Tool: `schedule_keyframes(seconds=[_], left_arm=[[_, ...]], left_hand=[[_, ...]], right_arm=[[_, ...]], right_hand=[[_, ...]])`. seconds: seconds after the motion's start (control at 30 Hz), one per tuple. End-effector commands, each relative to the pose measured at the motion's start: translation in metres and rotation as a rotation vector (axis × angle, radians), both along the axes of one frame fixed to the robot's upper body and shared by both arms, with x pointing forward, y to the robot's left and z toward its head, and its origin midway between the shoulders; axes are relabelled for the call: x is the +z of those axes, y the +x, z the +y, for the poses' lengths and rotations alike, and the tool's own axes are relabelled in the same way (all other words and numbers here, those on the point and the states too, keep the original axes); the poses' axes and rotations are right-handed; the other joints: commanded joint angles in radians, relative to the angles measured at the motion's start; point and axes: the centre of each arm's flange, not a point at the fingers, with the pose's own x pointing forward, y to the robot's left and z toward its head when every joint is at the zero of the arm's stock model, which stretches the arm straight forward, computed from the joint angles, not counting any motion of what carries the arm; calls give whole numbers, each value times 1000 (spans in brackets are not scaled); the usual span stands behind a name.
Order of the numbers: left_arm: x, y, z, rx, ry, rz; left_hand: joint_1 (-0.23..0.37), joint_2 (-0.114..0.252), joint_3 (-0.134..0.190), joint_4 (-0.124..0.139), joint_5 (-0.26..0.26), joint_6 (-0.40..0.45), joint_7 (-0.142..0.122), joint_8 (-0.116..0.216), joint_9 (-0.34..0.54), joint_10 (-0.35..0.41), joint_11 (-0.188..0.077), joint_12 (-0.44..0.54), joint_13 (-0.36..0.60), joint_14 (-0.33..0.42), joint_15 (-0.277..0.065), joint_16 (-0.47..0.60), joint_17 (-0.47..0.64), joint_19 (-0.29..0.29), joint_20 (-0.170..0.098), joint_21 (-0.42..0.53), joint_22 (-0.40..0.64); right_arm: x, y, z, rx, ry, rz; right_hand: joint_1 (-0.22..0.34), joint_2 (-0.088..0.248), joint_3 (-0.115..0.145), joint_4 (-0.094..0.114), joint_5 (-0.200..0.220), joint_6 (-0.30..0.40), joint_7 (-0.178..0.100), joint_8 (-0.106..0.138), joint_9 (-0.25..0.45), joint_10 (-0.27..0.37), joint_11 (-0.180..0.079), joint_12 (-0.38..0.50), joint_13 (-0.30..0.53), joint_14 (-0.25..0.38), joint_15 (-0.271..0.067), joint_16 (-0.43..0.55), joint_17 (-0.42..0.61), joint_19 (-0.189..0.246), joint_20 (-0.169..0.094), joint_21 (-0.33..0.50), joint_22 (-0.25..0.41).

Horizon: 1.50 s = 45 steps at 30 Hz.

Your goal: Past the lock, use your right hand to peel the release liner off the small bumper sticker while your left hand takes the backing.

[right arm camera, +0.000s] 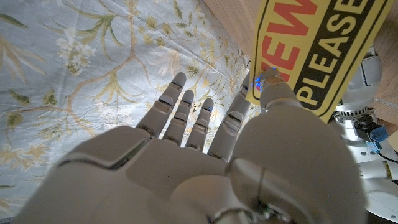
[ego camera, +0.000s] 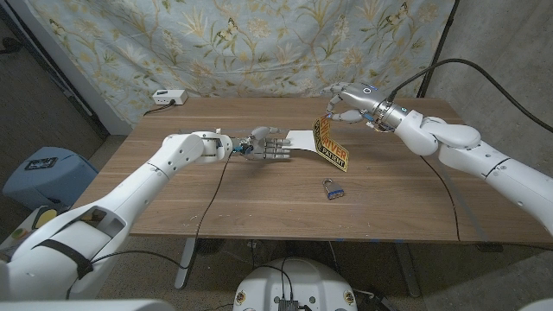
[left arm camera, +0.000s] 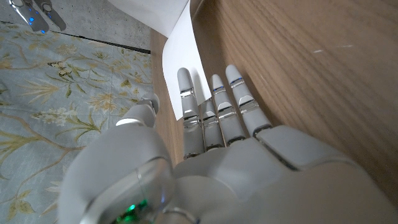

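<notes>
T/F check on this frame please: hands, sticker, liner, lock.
1. The right hand pinches the yellow-and-black bumper sticker and holds it off the wooden table. True.
2. The left hand holds the small blue padlock. False: the padlock lies alone on the table, nearer the robot than the sticker.
3. The left hand's fingers lie on the white backing sheet. True.
4. The sticker lies flat on the table. False: it hangs tilted from the right hand.

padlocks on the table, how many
1: a small padlock lies on the wooden table, nearer the robot than the yellow bumper sticker. Others seem unlikely to be hidden.
</notes>
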Motion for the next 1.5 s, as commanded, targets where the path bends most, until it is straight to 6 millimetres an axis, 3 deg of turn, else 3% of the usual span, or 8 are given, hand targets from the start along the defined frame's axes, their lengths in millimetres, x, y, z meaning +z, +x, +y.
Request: schedule_keyframes(seconds=[0.03, 0.63, 1.23, 1.5], left_arm=[[3, -5, 5, 14, 4, -10], [35, -28, 34, 55, -16, -119], [35, -32, 69, 134, -13, -120], [34, -26, 73, 143, -7, -102]], left_hand=[[-13, 2, 3, -5, -5, 4, -1, -7, 2, -7, 4, -4, 3, -10, 1, -3, 4, -7, 3, -4, 2], [-24, 11, 5, -13, -6, -10, 2, -22, 6, -16, 11, -9, 7, -22, 9, -5, 6, -19, 12, -5, 2], [-40, 14, 3, -14, -8, -11, 4, -31, 7, -18, 14, -11, 9, -23, 13, -4, 6, -21, 14, -3, 2], [-45, 14, 3, -14, -8, -12, 4, -33, 8, -20, 14, -12, 10, -24, 16, -5, 6, -22, 15, -2, 2]], right_arm=[[-1, -8, -6, -4, -1, -10], [0, -10, -6, -9, -5, -5], [-1, -11, -12, -27, -5, -4], [1, -12, -12, -29, -4, -12]], right_hand=[[11, 0, -3, -2, 3, 7, -4, 7, 5, 9, -1, 0, 6, 11, -96, 1, 5, 11, 2, 1, 6], [12, 0, -4, -2, 4, 7, -4, 8, 6, 10, -2, -1, 6, 12, -98, 0, 5, 11, 3, 1, 6], [12, -1, -4, -1, 5, 7, -4, 8, 6, 11, -3, -2, 6, 13, -98, -2, 5, 11, 5, 0, 6], [12, 0, -4, -1, 5, 6, -4, 8, 6, 11, -3, -2, 6, 14, -98, -3, 5, 11, 5, 0, 6]])
